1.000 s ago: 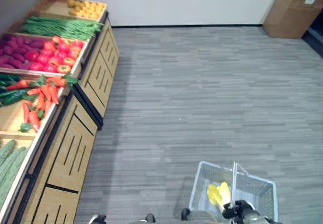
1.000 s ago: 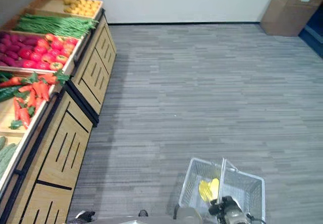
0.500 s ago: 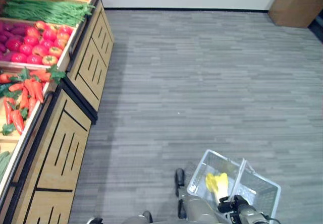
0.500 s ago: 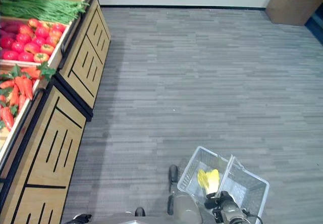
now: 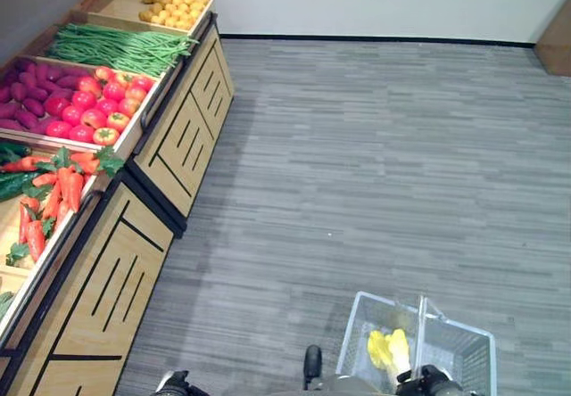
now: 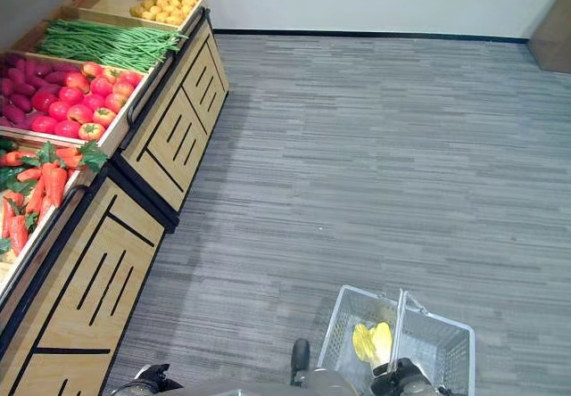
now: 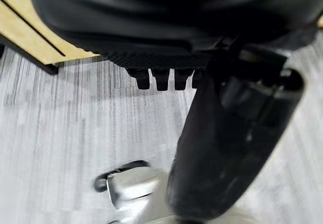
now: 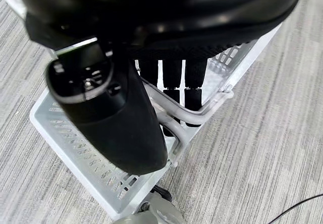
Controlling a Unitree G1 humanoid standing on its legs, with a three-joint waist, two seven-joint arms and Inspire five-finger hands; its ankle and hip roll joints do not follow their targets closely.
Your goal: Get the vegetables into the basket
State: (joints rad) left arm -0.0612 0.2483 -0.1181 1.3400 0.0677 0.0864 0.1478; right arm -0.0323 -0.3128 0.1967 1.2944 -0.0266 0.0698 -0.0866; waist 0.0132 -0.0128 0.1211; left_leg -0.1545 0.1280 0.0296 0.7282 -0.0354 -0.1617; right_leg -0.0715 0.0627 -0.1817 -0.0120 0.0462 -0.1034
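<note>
A yellow vegetable (image 5: 387,348) is seen lying inside the white wire basket (image 5: 464,347), against its left wall, long axis pointing away from the robot. The basket's handles (image 8: 202,110) are gripped by the curled right hand (image 8: 116,118). The left hand (image 7: 227,148), fingers spread and holding nothing, is hung nearer the wooden produce stand (image 5: 134,262) on the basket's left.

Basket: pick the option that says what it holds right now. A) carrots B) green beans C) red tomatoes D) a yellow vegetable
D: a yellow vegetable lies inside the wire basket, whose handle the right hand grips; the tomatoes, green beans and carrots are all in the wooden stand's bins.
</note>
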